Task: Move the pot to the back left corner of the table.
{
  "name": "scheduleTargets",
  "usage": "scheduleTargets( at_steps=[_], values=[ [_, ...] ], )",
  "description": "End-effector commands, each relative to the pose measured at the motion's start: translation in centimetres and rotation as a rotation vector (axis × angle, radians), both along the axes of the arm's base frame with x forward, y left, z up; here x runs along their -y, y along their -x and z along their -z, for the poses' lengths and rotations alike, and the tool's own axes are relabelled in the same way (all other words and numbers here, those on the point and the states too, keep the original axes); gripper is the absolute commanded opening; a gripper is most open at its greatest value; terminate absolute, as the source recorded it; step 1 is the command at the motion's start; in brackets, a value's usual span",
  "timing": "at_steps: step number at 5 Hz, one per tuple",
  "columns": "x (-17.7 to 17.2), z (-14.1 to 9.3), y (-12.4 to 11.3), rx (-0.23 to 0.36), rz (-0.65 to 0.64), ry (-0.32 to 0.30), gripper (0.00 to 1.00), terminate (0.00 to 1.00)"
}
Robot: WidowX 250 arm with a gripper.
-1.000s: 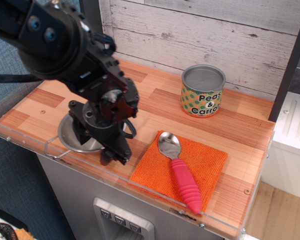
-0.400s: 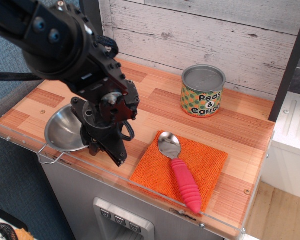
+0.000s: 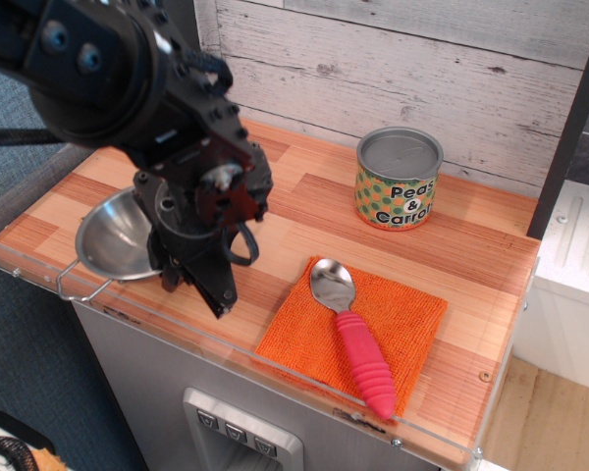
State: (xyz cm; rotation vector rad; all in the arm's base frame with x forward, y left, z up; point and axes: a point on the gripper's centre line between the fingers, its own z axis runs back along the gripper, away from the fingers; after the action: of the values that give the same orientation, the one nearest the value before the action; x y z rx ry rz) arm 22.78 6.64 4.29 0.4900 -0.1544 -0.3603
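The black gripper (image 3: 191,270) hangs over the front left part of the table (image 3: 304,211), its fingers pointing down and toward the front edge. They are closed on the right-hand rim of the pot (image 3: 113,240), one finger tip showing dark below the rim near the acrylic edge; how tightly the jaws pinch cannot be made out, since the wrist body hides the contact.

The pot is a small, shiny stainless-steel bowl, shallow and round, with a smooth mirror-like inside that catches pale light and a darker reflection of the arm. It is tilted, its mouth turned toward the left and up. A thin wire loop handle (image 3: 83,287) sticks out from its lower side, hanging over the clear rim at the front left edge. The pot sits close to the front left corner, seemingly raised above the wood, though the gap below it is hard to judge.

Behind the gripper the bulky black arm (image 3: 88,74) reaches in from the upper left, covering the back left corner.

Near the front edge, right of the gripper, lies an orange cloth (image 3: 358,329) with a spoon (image 3: 353,339) on it, metal bowl toward the back, pink ribbed handle toward the front. By the back edge, toward the right, stands a "Peas & Carrots" can (image 3: 399,179).
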Motion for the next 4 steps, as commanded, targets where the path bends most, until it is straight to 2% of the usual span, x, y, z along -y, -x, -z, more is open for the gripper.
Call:
scheduleTargets(
  at_steps=[1, 2, 4],
  values=[
    [-1.3, -2.1, -2.3, -0.014, 0.052, -0.043, 0.0, 0.0],
    [-1.7, -2.5, -4.3, -0.012, 0.049, -0.026, 0.0, 0.0],
    [-3.7, -2.2, -9.4, -0.007, 0.05, 0.06, 0.0, 0.0]
  ],
)
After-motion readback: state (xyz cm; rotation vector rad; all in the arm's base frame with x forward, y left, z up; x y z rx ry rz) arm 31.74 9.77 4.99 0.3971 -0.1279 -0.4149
